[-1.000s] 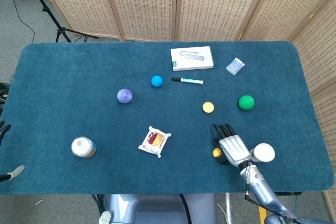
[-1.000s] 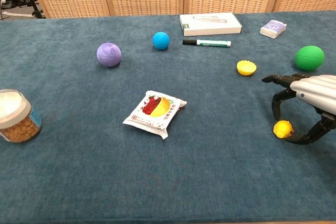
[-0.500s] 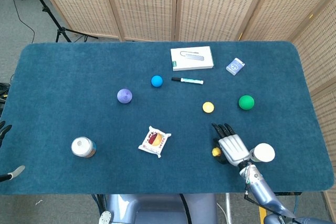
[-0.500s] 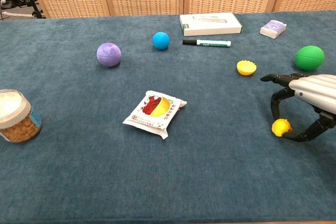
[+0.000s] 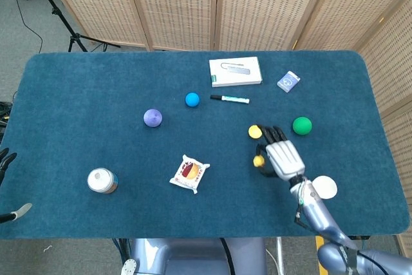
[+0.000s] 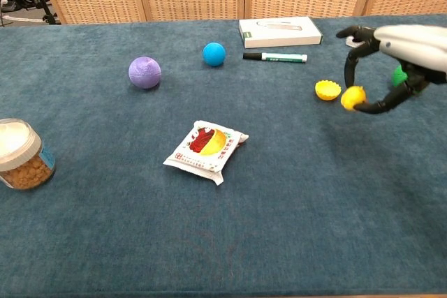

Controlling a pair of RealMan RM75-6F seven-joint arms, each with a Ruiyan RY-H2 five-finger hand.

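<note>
Right hand [image 6: 391, 61]: pinching a small yellow ball [image 6: 353, 97] above the table, other fingers spread.
Ball: looking light, smooth; pinching its middle seems safest.

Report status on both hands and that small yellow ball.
Right hand pinching small yellow ball, lifted off table. Left hand at table's left edge, idle, grip unclear. Yellow cup sits close beside ball; green ball beyond.
</note>
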